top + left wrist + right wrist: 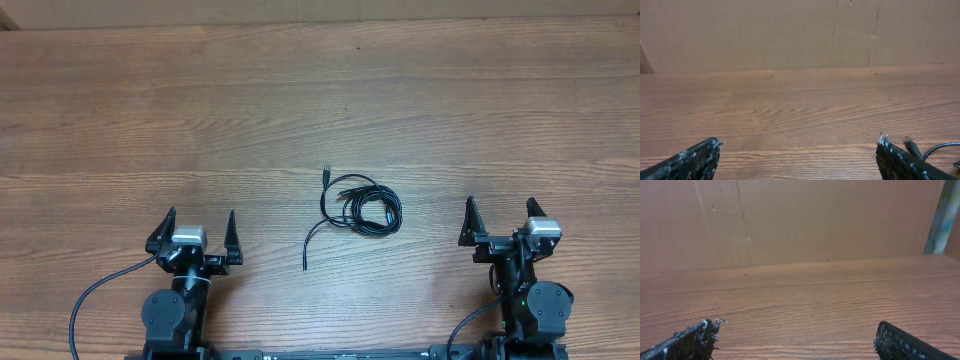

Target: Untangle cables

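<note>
A small bundle of thin black cables [364,207] lies coiled on the wooden table [320,110] near the middle, with one plug end [326,174] sticking up-left and a loose strand [312,240] trailing down-left. A bit of cable and a plug [920,148] shows at the lower right of the left wrist view. My left gripper [197,225] is open and empty at the front left, left of the bundle; its fingertips frame the left wrist view [797,145]. My right gripper [500,208] is open and empty at the front right, right of the bundle; the right wrist view [797,327] shows its fingertips, the table and the wall behind.
A brown cardboard wall [800,35] stands along the far edge of the table. Thick black wiring [95,295] runs from the left arm's base at the front. A green-grey post [942,217] shows at the far right.
</note>
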Available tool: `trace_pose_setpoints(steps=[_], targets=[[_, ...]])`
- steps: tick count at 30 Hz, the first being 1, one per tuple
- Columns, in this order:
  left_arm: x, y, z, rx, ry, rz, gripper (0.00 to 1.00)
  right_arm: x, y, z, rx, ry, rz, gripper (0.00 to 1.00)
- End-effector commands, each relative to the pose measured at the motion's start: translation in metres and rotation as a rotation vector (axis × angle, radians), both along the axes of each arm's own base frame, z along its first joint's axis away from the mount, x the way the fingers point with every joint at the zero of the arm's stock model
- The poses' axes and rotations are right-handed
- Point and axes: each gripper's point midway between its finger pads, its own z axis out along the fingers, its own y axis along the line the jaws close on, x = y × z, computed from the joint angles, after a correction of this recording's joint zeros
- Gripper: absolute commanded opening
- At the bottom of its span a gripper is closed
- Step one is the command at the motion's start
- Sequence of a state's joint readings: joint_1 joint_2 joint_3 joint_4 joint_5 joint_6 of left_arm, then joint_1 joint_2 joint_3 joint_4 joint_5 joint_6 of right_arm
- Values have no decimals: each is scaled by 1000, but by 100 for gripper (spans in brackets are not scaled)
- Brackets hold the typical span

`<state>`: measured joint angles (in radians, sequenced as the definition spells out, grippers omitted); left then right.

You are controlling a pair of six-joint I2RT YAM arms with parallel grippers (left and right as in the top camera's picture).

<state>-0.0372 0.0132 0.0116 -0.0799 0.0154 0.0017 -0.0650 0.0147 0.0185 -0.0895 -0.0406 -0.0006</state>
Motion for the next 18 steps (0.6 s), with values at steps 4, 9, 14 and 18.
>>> trace_pose_setpoints(steps=[4, 9, 14, 18], targets=[[-1, -1, 11, -12, -26, -7, 100, 0, -2, -1, -5, -9, -8, 100], [-2, -7, 15, -23, -35, -40, 99, 0, -2, -1, -5, -9, -8, 100], [-4, -8, 18, -56, -22, -48, 100, 0, -2, -1, -5, -9, -8, 100], [-7, -8, 23, -55, -10, -47, 99, 0, -2, -1, -5, -9, -8, 100]])
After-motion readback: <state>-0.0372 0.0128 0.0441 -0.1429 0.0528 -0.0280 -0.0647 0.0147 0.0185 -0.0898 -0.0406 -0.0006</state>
